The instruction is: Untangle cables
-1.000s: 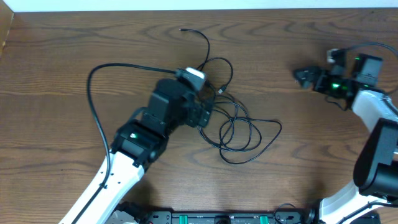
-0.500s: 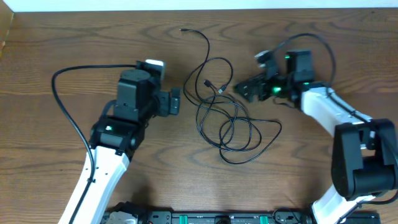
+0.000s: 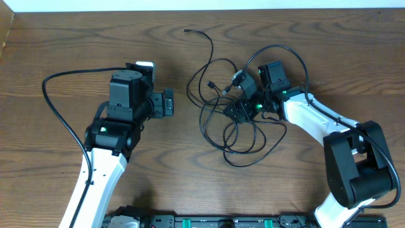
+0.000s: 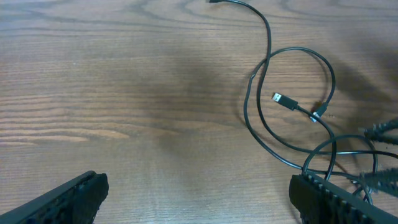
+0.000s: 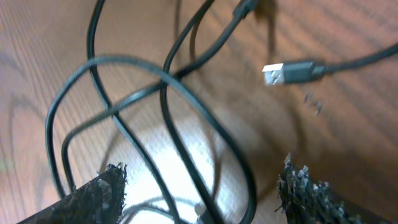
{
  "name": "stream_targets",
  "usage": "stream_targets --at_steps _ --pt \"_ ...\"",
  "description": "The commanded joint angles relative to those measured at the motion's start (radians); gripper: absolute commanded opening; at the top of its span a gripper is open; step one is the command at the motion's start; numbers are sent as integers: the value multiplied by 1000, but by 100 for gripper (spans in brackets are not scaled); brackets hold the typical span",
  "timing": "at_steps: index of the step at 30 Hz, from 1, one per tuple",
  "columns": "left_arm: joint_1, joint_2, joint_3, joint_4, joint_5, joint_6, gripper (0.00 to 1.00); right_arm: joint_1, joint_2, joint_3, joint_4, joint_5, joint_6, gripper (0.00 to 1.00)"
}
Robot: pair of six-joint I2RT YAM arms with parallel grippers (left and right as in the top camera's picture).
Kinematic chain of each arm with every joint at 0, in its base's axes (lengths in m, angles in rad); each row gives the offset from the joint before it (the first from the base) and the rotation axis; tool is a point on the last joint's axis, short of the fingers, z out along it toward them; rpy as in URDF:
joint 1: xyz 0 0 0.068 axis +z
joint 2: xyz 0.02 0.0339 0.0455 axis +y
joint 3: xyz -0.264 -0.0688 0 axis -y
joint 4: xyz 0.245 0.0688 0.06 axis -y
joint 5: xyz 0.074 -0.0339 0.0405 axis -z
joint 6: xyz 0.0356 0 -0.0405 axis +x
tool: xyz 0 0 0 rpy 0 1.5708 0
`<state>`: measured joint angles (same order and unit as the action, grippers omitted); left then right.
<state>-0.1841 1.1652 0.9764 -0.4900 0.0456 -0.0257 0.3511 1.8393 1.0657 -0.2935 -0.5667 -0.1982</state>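
Observation:
A thin black cord [image 3: 235, 134] lies in loose overlapping loops at the table's middle, one end trailing to the far edge [image 3: 188, 30]. No white cord shows. My right gripper [image 3: 238, 106] is open, low over the loops. In the right wrist view several black strands [image 5: 174, 130] run between its fingers [image 5: 93, 196], and a USB plug [image 5: 289, 73] lies just beyond. My left gripper [image 3: 168, 103] is open and empty, left of the tangle. In the left wrist view [image 4: 199, 202] the cord [image 4: 264, 134] and a plug [image 4: 283, 99] lie ahead to the right.
The wooden table [image 3: 76, 44] has its far edge along the top. A thick black arm wire [image 3: 54, 101] arcs left of the left arm. The right arm's own wire [image 3: 288, 54] loops above its wrist.
My left gripper has pulled back to the left, off the tangle. My right arm has swung in from the far right and now sits over the loops.

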Motion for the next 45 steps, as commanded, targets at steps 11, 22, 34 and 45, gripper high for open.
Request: stream_targets --at_steps 11,22,34,45 --pt "4 23 -4 0 -13 -2 98 1 3 9 -157 -2 -181 42" --pt "4 45 -4 1 -13 -2 98 0 1 10 -145 18 -166 1" --pt "4 45 -4 0 -13 -2 98 0 -346 76 -163 15 -109 1" --pt "4 45 -4 0 -12 -2 98 0 -736 78 13 204 -114 1"
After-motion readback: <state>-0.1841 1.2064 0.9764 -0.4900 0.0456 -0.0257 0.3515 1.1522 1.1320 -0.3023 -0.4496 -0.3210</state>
